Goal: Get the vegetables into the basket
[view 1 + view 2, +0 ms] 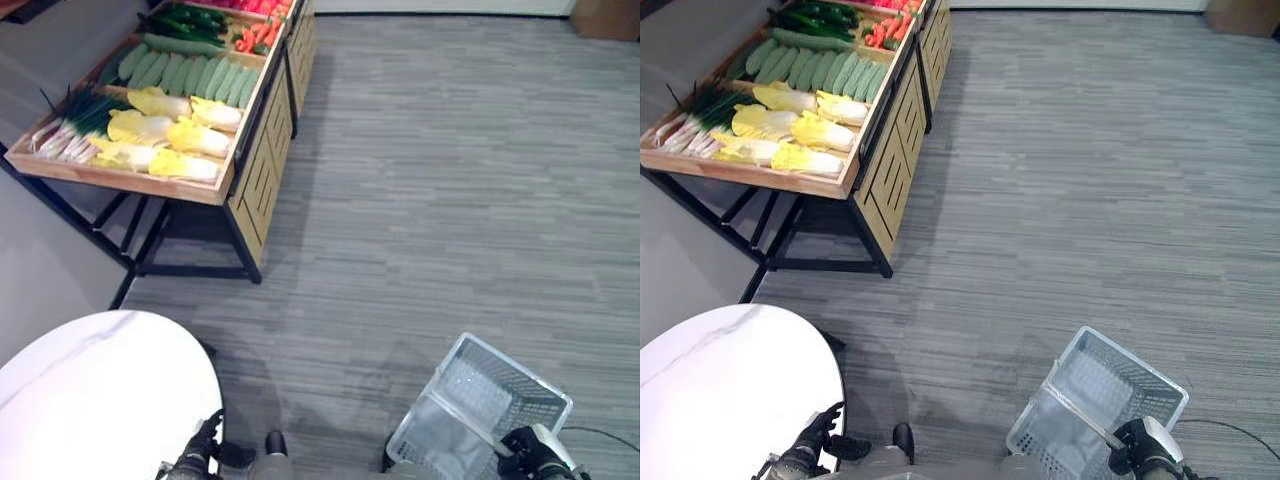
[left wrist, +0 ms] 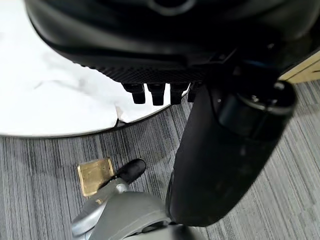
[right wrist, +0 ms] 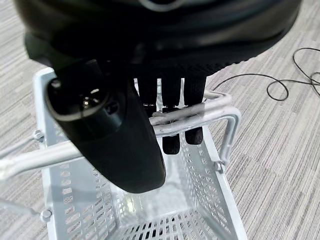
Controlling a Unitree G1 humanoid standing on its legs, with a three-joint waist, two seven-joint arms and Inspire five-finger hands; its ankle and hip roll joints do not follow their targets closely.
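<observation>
Vegetables lie on a wooden display stand (image 1: pixel 245 185) at the far left: yellow-white cabbages (image 1: pixel 170 135), pale green gourds (image 1: pixel 190 75), scallions (image 1: pixel 70 125), dark cucumbers (image 1: pixel 185 20) and carrots (image 1: pixel 255 38). A pale mesh basket (image 1: pixel 520 368), empty inside, hangs tilted close to the floor at the lower right. My right hand (image 1: pixel 535 452) is shut on its metal handle (image 3: pixel 210 114), with the fingers curled over the bars. My left hand (image 1: pixel 805 450) hangs by the round table's edge with relaxed fingers, holding nothing.
A round white marble-look table (image 1: pixel 100 390) stands at the lower left, between me and the stand. Grey carpet floor (image 1: pixel 450 180) stretches wide to the right of the stand. A brown box (image 1: pixel 605 18) sits in the far right corner. A brass floor plate (image 2: pixel 95 175) lies near the table.
</observation>
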